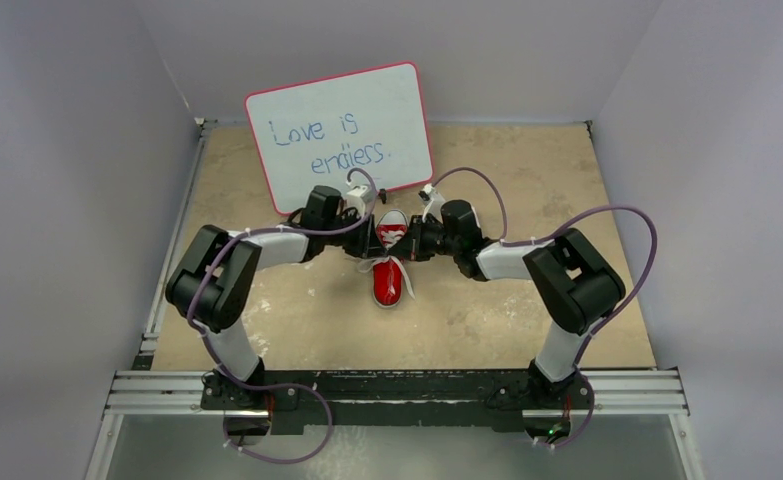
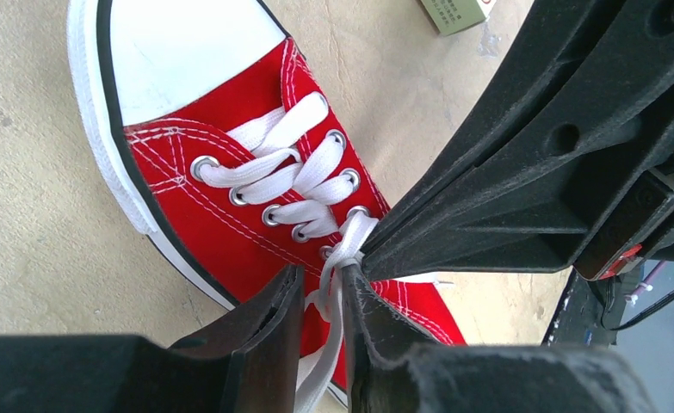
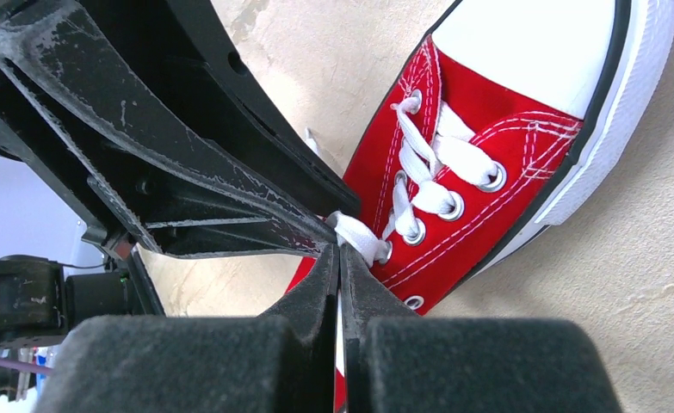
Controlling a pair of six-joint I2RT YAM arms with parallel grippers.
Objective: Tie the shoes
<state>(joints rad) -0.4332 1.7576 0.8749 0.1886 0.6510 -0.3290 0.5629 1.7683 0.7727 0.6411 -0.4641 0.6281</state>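
A small red sneaker [image 1: 389,280] with white laces lies mid-table, its white toe cap pointing toward the back; I also see the shoe [image 2: 221,206] in the left wrist view and the shoe [image 3: 488,129] in the right wrist view. Both grippers meet over its lacing. My left gripper [image 2: 323,274] [image 1: 369,232] has its jaws narrowly apart, with a white lace strand [image 2: 330,301] running loosely between them. My right gripper [image 3: 339,249] [image 1: 413,240] is shut, pinching a thin white lace [image 3: 356,237] beside the eyelets. Each gripper's black fingers fill part of the other wrist view.
A red-framed whiteboard [image 1: 339,135] with handwriting leans at the back, just behind the shoe. A small box [image 2: 454,13] lies on the beige tabletop to the right of the shoe. Grey walls close in the sides, and a metal rail [image 1: 397,392] runs along the near edge.
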